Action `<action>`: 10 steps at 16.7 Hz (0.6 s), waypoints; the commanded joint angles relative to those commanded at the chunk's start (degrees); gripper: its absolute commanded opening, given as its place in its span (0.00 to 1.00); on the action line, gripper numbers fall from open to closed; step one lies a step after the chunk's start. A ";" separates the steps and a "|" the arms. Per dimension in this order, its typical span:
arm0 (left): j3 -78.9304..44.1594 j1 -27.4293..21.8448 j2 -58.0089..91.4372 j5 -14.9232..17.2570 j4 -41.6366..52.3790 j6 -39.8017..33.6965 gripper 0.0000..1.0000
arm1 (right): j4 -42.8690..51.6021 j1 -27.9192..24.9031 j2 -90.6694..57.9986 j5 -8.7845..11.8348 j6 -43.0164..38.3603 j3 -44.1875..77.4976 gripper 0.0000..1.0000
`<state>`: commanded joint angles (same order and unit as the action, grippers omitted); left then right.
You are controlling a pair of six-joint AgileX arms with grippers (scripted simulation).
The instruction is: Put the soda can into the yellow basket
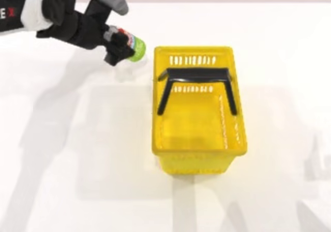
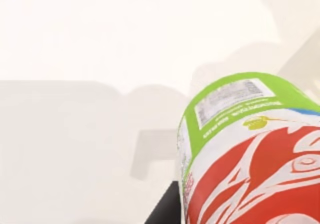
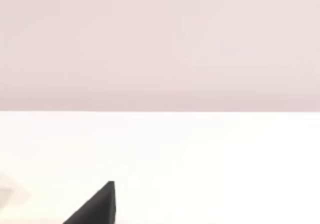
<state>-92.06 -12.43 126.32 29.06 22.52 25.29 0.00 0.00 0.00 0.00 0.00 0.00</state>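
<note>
The soda can hangs tilted above the table, its green end pointing toward the yellow basket. My left gripper is shut on its red part, just left of the basket's far left corner. In the left wrist view the soda can fills the near corner, with a black finger against its side. The basket stands open at the table's middle, its black handle folded across the far half. Nothing lies inside it.
White table all round the basket. The right arm is outside the top view; its wrist view shows only a dark corner of the right gripper, bare table and a pale wall.
</note>
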 joint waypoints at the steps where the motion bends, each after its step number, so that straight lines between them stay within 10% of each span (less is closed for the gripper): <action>1: 1.09 -0.54 -0.04 4.12 -6.09 -2.20 0.00 | 0.00 0.00 0.00 0.00 0.00 0.00 1.00; 10: 10.68 -4.83 -3.89 37.35 -52.61 -19.74 0.00 | 0.00 0.00 0.00 0.00 0.00 0.00 1.00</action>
<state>-81.38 -17.26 122.43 66.41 -30.09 5.55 0.00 0.00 0.00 0.00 0.00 0.00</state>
